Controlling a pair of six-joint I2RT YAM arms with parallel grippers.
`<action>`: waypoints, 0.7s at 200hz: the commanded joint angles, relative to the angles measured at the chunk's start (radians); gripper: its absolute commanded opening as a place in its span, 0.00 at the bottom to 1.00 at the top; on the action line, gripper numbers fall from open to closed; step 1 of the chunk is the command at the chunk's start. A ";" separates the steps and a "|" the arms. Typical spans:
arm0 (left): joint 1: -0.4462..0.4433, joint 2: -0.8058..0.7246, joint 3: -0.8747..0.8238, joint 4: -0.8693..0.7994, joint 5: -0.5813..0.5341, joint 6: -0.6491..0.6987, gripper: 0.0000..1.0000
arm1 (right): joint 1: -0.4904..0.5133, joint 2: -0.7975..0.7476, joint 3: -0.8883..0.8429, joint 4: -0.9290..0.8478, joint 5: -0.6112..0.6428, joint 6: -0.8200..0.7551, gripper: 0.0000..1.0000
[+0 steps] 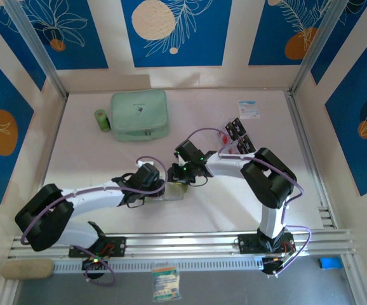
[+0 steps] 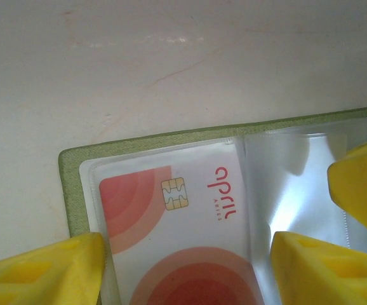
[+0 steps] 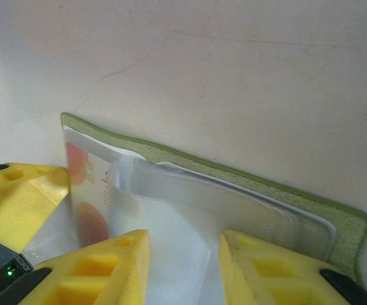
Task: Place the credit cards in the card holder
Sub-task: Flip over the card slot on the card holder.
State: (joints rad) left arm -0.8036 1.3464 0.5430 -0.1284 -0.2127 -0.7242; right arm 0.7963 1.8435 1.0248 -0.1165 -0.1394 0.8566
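The card holder lies spread open and flat on the table, on the near side of the mint-green zip case and well apart from it, where the two arms meet. Its long axis runs left to right across the top view, with one olive long edge turned toward the case.

A pale card with red blobs sits in a clear sleeve of the holder. Its short edge lies along that olive border, and its long axis runs across the holder's.

The left gripper is down on the holder with its jaws wide apart on either side of this card. The right gripper is just beside it, its jaws a little apart over loose sleeves, pinching nothing that I can see.

The black cards lie to the right of the case, fanned in a small heap.
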 commanded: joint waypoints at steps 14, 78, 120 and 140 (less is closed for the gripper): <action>-0.009 -0.027 -0.014 -0.023 0.004 0.005 0.72 | -0.005 0.015 -0.002 0.026 -0.064 0.027 0.35; -0.009 -0.080 -0.007 -0.057 -0.015 0.001 0.80 | -0.005 -0.056 -0.011 0.034 -0.092 0.046 0.35; -0.005 -0.199 0.004 -0.122 -0.070 -0.002 0.89 | 0.019 -0.098 -0.010 0.017 -0.084 0.060 0.45; 0.002 -0.257 0.005 -0.156 -0.095 -0.003 0.91 | 0.037 -0.093 0.004 0.010 -0.074 0.072 0.51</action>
State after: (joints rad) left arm -0.8036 1.1538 0.5411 -0.2314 -0.2470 -0.7246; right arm 0.8001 1.7687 1.0206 -0.0799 -0.1913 0.9134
